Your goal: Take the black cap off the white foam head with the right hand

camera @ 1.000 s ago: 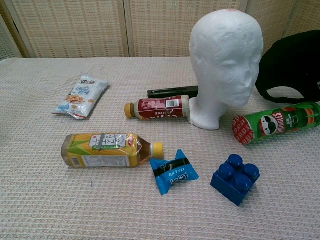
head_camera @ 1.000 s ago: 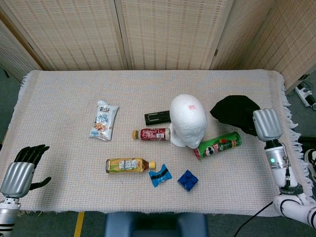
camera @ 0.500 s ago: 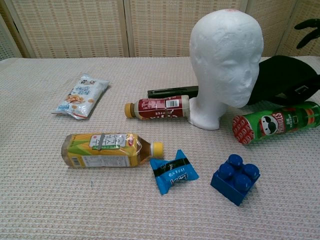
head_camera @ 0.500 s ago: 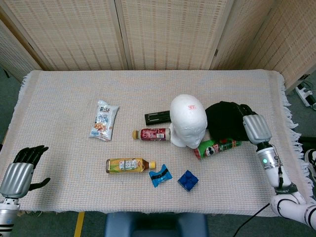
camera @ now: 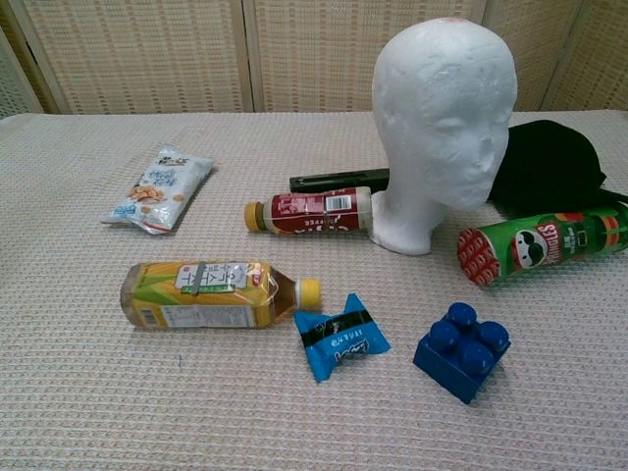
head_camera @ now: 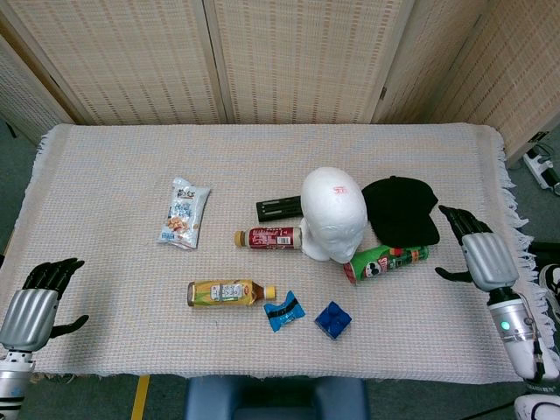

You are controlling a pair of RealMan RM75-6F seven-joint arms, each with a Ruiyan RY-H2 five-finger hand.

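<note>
Since earlier: black cap set down right of white foam head; right robot hand released, spread, empty. Advice: retreat clear of worktop.

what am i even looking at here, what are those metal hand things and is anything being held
These are two pictures from one robot's own cameras: one on its head looking down at the table, one on its chest looking across it. The robot has two arms ending in mechanical hands. Its left hand sits at the near left edge, fingers apart, holding nothing. Its right hand is at the right edge, also open and empty.

On the woven cloth stands a white foam head, bare on top. The black cap lies on the table beside it, partly resting against a green chips can. Also there: a red bottle, a yellow bottle, a snack bag, a blue wrapper and a blue block.
</note>
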